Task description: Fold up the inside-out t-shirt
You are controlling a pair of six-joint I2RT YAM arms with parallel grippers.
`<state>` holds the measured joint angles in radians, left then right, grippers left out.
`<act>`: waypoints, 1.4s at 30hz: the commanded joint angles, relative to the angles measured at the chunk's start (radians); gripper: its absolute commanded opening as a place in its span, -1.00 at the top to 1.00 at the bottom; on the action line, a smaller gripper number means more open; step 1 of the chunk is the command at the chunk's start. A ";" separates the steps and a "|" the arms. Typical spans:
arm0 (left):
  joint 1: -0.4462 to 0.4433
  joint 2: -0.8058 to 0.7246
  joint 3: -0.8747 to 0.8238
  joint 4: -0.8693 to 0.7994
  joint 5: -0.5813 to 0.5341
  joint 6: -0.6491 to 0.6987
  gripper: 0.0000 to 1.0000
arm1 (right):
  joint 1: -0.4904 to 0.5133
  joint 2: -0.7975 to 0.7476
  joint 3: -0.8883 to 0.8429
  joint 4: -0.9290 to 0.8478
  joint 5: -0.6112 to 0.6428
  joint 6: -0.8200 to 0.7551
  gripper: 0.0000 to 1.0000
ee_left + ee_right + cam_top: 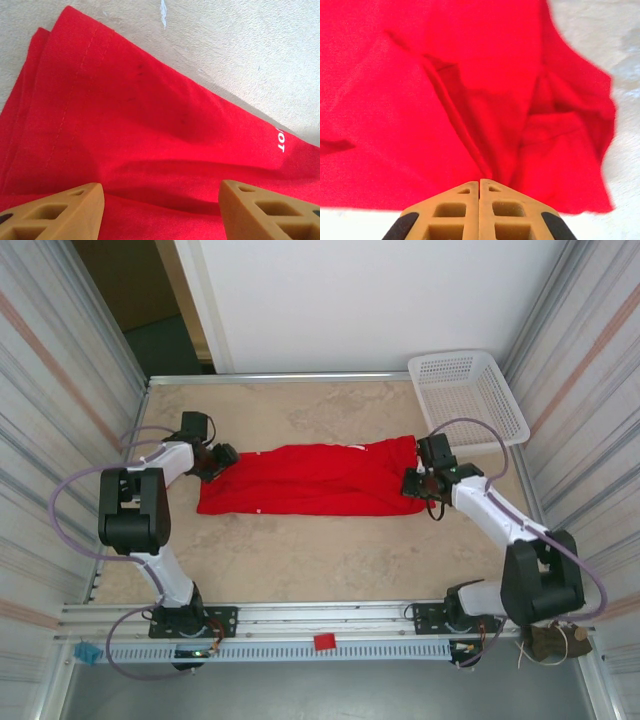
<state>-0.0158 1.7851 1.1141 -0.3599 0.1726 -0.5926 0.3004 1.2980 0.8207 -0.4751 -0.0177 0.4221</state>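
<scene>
Your left hand (160, 189) low, spread above t-shirt (310, 480) hem | your right hand (480, 181) pressed together at its opposite end

Black-and-white arms (132, 510) with lilac cables (468, 422) and tan, hollow-celled fingers (55, 212)

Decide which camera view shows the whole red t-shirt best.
The top view: the t-shirt lies stretched across the table, both ends visible. The left wrist view gives a stitched hem and white lettering; the right wrist view, rumpled folds.
</scene>
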 commanded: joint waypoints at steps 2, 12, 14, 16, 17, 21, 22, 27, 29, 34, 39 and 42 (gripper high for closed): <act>-0.008 -0.001 0.007 0.012 -0.001 -0.010 -0.24 | 0.064 -0.079 -0.082 -0.086 -0.023 0.046 0.21; -0.010 -0.017 0.005 0.000 -0.007 -0.008 -0.24 | 0.005 0.132 0.155 -0.010 -0.013 -0.031 -0.11; -0.011 -0.019 0.007 -0.006 -0.006 -0.008 -0.24 | 0.005 0.252 0.250 -0.009 -0.019 -0.052 -0.09; -0.009 -0.025 0.009 -0.013 -0.008 -0.003 -0.24 | 0.006 0.351 0.336 -0.022 0.000 -0.061 -0.04; -0.009 -0.031 0.011 -0.017 -0.007 0.002 -0.24 | 0.002 0.385 0.367 -0.026 0.005 -0.058 -0.03; -0.012 -0.081 0.022 -0.038 -0.002 0.042 -0.24 | -0.025 0.389 0.366 -0.033 0.048 -0.018 -0.05; -0.012 -0.098 0.026 -0.043 -0.003 0.054 -0.24 | -0.041 0.368 0.345 -0.028 0.047 -0.008 -0.08; -0.022 -0.143 0.034 -0.078 -0.041 0.099 -0.26 | -0.167 0.252 0.213 -0.022 0.004 0.021 -0.37; -0.016 -0.122 0.046 -0.078 -0.067 0.105 -0.26 | -0.219 0.229 0.162 -0.011 -0.047 0.021 -0.46; 0.012 -0.008 0.148 -0.119 -0.095 0.127 -0.26 | -0.286 0.237 0.086 0.023 -0.166 0.030 -0.52; 0.012 0.099 0.238 -0.192 -0.154 0.147 -0.25 | -0.288 0.276 0.048 0.068 -0.235 0.064 -0.54; 0.011 0.139 0.238 -0.175 -0.153 0.138 -0.25 | -0.288 0.295 0.028 0.097 -0.248 0.093 -0.53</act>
<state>-0.0055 1.8973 1.3289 -0.4820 0.0540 -0.4736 0.0128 1.5719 0.8658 -0.4160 -0.2142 0.4686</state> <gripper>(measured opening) 0.626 0.766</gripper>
